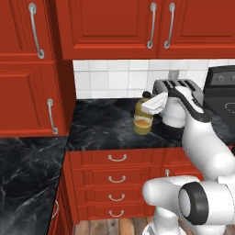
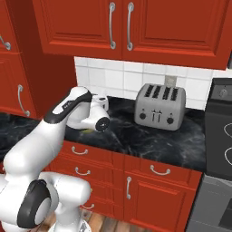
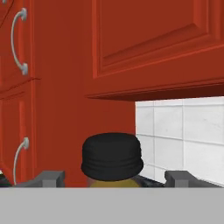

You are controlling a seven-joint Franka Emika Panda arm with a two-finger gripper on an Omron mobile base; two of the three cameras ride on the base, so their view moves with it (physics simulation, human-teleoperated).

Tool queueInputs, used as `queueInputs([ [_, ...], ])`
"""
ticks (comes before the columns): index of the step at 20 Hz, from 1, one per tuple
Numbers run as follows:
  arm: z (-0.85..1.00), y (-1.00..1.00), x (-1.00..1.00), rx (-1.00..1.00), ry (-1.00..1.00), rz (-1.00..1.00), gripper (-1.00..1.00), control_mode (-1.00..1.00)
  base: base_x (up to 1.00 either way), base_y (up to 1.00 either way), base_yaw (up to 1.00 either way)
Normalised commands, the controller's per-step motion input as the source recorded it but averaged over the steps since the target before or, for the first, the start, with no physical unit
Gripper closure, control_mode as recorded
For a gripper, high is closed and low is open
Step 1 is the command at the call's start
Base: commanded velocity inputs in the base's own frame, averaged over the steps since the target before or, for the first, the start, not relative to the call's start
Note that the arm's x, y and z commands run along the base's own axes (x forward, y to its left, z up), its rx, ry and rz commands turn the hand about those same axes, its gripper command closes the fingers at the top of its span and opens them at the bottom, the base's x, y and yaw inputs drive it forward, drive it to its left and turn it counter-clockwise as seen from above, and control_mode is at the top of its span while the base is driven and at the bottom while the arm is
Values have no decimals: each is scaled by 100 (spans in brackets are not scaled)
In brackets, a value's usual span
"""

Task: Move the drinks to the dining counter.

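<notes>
Gripper (image 3: pixel 112 178) open wide around juice bottle (image 1: pixel 143 117) neck

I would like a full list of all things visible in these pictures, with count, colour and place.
juice bottle: one, amber with dark cap, on the worktop, between the finger tips
toaster: one, silver, at the tiled wall
worktop: one, black marbled, along the wall
stove: one, dark, right of the toaster
wall cabinets: several, red, above
drawers: four, red, below
arm: one, white
gripper: one, finger tips either side of the bottle, contact not visible
</notes>
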Motion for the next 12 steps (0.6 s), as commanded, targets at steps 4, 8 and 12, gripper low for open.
queueInputs([
  [4,0,0,0,0,0,0,100,100,-58,0,-5],
  [8,0,0,0,0,0,0,100,100,-74,-1,-4],
  [12,0,0,0,0,0,0,100,100,-66,-2,-2],
])
